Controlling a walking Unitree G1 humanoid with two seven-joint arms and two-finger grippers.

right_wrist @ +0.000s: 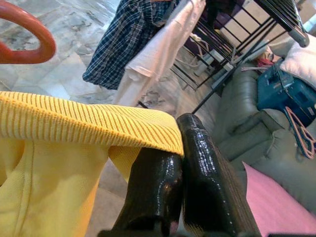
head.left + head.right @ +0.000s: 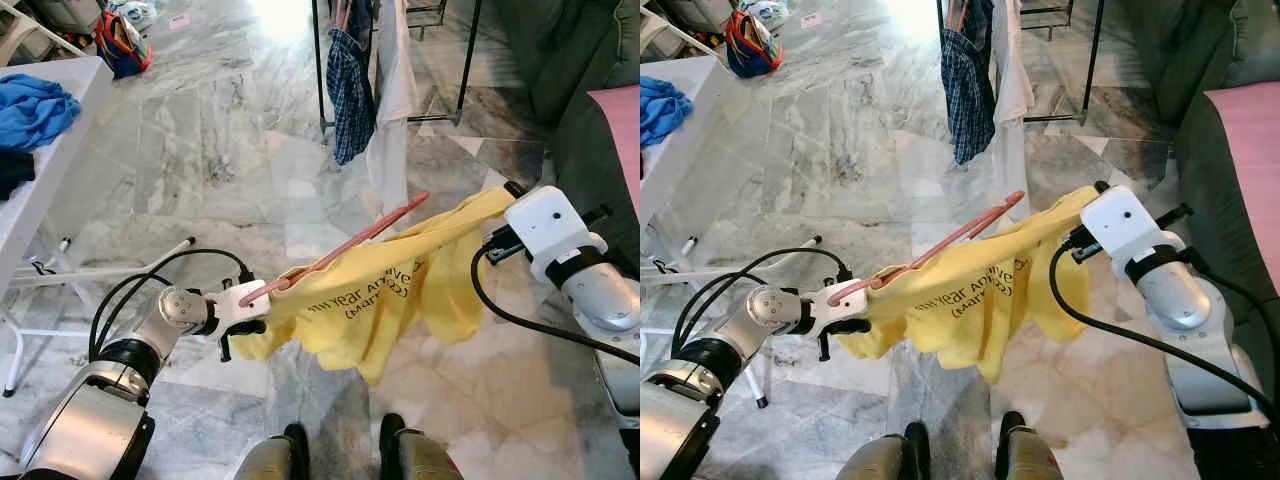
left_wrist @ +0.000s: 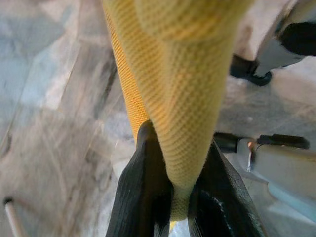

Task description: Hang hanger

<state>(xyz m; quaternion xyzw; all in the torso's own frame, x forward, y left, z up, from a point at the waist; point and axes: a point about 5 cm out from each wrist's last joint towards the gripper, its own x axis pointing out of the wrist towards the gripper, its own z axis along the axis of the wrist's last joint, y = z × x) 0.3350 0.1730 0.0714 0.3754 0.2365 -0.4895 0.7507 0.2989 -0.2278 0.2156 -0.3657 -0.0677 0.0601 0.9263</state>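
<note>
White table [image 2: 60,150] at far left, blue cloth [image 2: 35,105] on its top near the edge. Bag [image 2: 122,42] on the marble floor [image 2: 200,150] beyond the table's far corner.

Left gripper [image 2: 243,322]: low, in front of the robot on its left side. Left wrist view shows both black fingers [image 3: 143,197] clamped on a bunched fold of the yellow shirt [image 2: 380,295]; fabric pinched between them.

Shirt hangs stretched between the two grippers above the floor, dark print facing up, lower hem drooping toward the robot's feet [image 2: 345,450].

Hanger [image 2: 340,250]: pink, lying slantwise along the shirt's top edge, one end at the left gripper, the other end rising free toward the middle. Not on any rail.

Right gripper [image 1: 185,148]: higher, on the right. Fingers pressed together on the ribbed edge of the shirt, seen in the right wrist view.

Clothes rack [image 2: 400,60] at top centre, carrying a plaid shirt [image 2: 350,90] and a white garment [image 2: 392,110]. Well apart from the hanger.

Dark sofa [image 2: 585,90] at far right, pink cushion [image 2: 620,130] on it
</note>
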